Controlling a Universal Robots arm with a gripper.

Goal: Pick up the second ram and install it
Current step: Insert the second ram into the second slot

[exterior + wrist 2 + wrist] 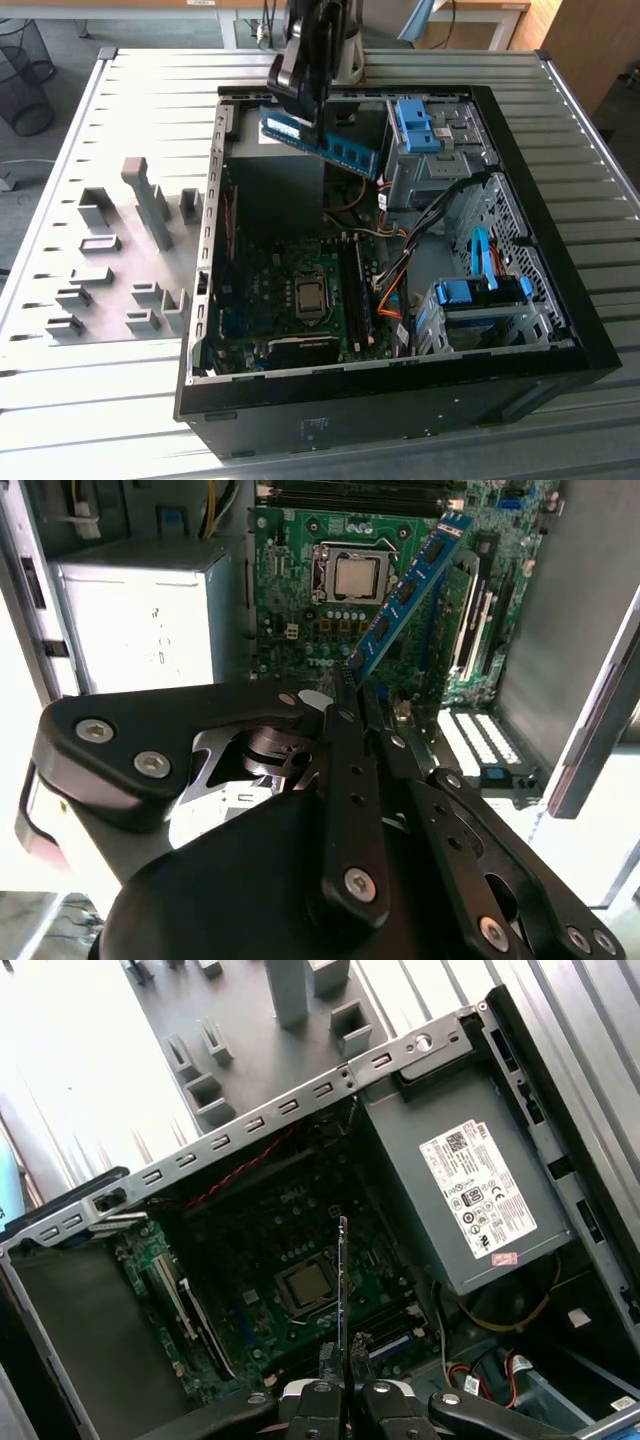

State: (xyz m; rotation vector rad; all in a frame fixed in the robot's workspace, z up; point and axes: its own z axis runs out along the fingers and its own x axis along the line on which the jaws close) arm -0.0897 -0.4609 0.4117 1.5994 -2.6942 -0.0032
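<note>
Second ram (322,141): blue stick, clamped near its middle in gripper (352,702), held aloft over far part of open computer case (400,420). Long axis crossing fingertips, above motherboard (290,300); black slots (355,290) lower, nearer.

Exterior view. A slatted metal worktable (130,100) fills most of the scene, its ribbed grey surface running from the near edge to the far edge. Beyond its far edge lies a grey floor (70,40). A black wire-mesh wastebasket (25,75) stands on that floor at the exterior view's left, near the table's corner. Farther back, the edge of a light wooden desk (480,8) crosses the top of the view, with dark cables hanging below it. A brown wooden panel (590,45) stands at the exterior view's right, just behind the table's far corner. Lighting is bright and even, giving soft reflections on the table slats.
</note>
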